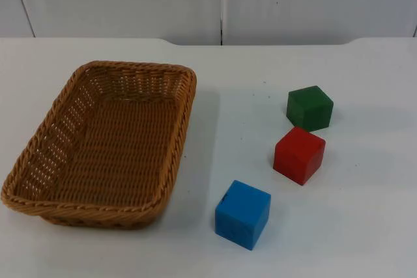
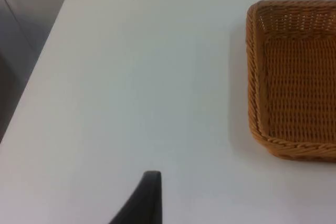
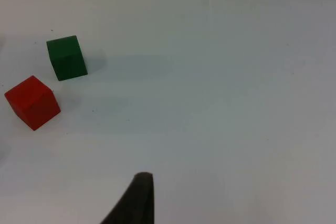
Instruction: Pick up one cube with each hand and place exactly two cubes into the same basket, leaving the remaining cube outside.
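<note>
Blue cube (image 1: 242, 214) near basket (image 1: 65, 96); red cube (image 3: 32, 102) beyond.

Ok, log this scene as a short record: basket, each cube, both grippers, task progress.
basket: wicker basket on the left side of the table, no cubes inside
green cube: green cube on the table, farthest back, right of the basket
red cube: red cube just in front of the green one, apart from it
blue cube: blue cube nearest the front, closest to the basket
left gripper: left gripper above bare table beside the basket, holding nothing
right gripper: right gripper above bare table, away from the cubes
progress: no cube picked yet
</note>
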